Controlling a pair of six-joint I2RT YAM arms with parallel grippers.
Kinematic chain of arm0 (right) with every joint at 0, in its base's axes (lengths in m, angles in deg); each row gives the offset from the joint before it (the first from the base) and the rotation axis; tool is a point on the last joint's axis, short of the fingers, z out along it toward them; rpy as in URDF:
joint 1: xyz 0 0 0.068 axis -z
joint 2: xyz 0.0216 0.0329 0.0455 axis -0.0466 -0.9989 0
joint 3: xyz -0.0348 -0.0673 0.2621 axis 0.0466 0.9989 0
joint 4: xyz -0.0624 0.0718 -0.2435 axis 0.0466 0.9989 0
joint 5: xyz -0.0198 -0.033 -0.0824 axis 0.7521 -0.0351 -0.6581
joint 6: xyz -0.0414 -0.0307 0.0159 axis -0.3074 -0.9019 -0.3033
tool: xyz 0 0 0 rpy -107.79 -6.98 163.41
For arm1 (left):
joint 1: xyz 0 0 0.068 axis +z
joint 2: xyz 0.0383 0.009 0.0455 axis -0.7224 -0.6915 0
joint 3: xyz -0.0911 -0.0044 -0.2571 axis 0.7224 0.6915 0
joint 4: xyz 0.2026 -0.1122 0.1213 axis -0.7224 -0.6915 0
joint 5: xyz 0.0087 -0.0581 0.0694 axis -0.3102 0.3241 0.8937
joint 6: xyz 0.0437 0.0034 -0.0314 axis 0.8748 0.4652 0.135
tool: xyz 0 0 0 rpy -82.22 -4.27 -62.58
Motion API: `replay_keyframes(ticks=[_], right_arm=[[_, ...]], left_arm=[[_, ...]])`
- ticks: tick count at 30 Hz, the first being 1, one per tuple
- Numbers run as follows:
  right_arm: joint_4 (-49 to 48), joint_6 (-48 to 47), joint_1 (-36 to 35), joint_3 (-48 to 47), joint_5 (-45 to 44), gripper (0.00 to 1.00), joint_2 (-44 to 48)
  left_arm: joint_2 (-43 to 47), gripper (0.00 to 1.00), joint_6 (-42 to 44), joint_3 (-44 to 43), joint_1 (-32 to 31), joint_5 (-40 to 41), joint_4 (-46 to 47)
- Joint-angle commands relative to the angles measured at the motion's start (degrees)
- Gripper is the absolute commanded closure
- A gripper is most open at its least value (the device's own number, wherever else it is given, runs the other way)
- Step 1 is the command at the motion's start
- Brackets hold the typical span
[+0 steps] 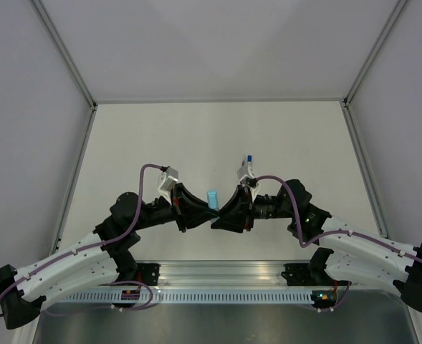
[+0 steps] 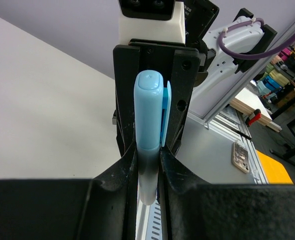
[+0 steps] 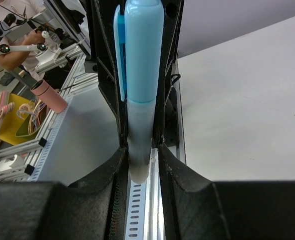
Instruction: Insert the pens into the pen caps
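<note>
light: bright, even, diffuse | shadows: faint, soft | focus: wrist-view foregrounds blurred, top view sharp

I note a white table [image 1: 196,143] enclosed by grey wall panels [image 1: 218,43], with a slotted metal rail [image 1: 225,295] along its near edge. Off the table I see a pink tumbler [image 3: 49,95], a yellow bin [image 3: 12,137] and a phone-like slab [image 2: 241,156].
</note>
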Motion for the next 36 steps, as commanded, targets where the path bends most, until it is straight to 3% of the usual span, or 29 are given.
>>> replay_keyframes(ticks=[1, 19, 22, 24, 26, 27, 29, 30, 36], right_arm=[[-6.7, 1.6, -0.1, 0.3, 1.1, 0.66, -0.7], [-9.7, 3.9, -0.3, 0.4, 2.6, 0.72, -3.0], [-9.7, 4.1, -0.4, 0.4, 2.7, 1.00, -3.1], [-9.2, 3.9, -0.3, 0.3, 1.9, 1.00, -2.9], [-7.1, 3.3, -0.4, 0.0, 0.5, 1.00, -2.1], [-6.3, 2.4, -0.4, -0.2, 0.3, 1.00, -2.2], [-4.3, 1.8, -0.4, -0.8, 0.5, 1.00, -2.0], [-4.2, 1.8, -0.4, -0.9, 0.7, 1.00, -2.1], [-4.4, 2.2, -0.5, -1.1, 2.1, 1.00, -2.6]], left_arm=[[-0.1, 0.98, -1.1, 0.2, -0.1, 1.6, 3.7], [-1.4, 0.98, -0.3, 0.6, -0.1, 1.7, 4.3], [-1.8, 0.98, -0.2, 0.7, -0.1, 1.6, 4.8], [-1.6, 0.97, 0.1, 0.6, -0.1, 1.0, 4.6], [-1.2, 0.84, 0.5, 0.0, -0.1, 1.0, 3.7], [-0.2, 0.65, 0.6, -0.1, -0.1, 1.4, 3.1], [0.8, 0.50, 1.2, -0.8, -0.1, 2.5, 0.7], [1.3, 0.38, 1.4, -1.1, -0.1, 2.9, -0.3], [4.4, 0.22, 2.9, -3.5, -0.1, 5.0, -7.3]])
